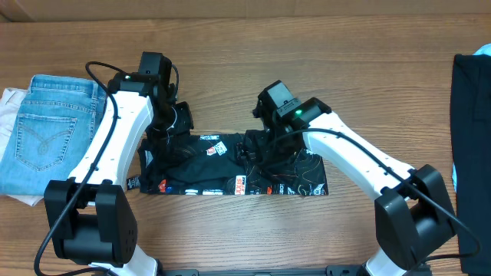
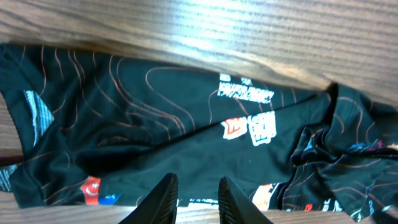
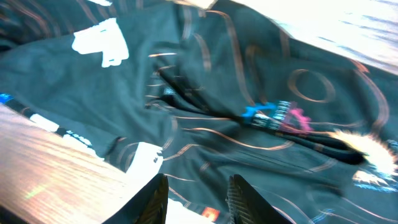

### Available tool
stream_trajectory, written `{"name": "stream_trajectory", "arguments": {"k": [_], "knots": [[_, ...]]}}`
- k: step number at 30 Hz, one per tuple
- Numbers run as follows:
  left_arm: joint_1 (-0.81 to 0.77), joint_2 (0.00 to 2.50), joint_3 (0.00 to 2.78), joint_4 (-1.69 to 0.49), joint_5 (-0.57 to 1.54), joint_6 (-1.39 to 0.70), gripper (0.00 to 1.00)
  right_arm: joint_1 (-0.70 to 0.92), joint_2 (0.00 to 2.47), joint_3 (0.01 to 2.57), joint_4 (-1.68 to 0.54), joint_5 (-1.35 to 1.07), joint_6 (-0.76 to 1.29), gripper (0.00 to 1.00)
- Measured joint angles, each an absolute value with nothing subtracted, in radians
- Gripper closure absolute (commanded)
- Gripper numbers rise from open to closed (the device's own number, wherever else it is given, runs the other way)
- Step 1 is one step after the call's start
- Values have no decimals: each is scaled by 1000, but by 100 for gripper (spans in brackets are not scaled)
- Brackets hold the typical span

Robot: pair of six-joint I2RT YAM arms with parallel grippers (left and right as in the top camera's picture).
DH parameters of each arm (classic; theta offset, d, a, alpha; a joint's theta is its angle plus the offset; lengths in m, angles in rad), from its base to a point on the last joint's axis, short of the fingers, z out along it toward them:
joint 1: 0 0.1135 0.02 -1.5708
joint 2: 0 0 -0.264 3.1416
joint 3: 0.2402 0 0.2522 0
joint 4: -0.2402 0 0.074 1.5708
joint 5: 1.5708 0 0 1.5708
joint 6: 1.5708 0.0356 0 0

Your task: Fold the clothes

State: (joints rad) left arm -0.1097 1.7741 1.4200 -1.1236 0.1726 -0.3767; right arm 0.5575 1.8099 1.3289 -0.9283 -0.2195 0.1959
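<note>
L gripper (image 2: 196,182) over jersey (image 1: 201,165) (lying L-R).

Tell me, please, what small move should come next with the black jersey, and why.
Probably lower the right gripper and pinch the bunched folds to spread them flat: the jersey lies as a strip, smooth under the left gripper but crumpled at its right half, and both grippers are open, holding nothing.

jersey (image 2: 155,118) lettering, too blurred to read
</note>
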Motion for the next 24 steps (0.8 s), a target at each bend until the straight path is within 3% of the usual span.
{"name": "stream_trajectory", "arguments": {"k": [12,19,22,24], "knots": [[-109,1774,1420,-1190,125,-359,70,421,1799,1330,-1011,-104,196,64],[-110,1774,1420,-1200,92,-358,69,441,1798,1330,-994,-150,159,55],[-109,1774,1420,-1199,88,-358,69,464,1798,1330,-982,-168,136,44],[-110,1774,1420,-1198,85,-358,68,485,1800,1330,-970,-176,112,42]]}}
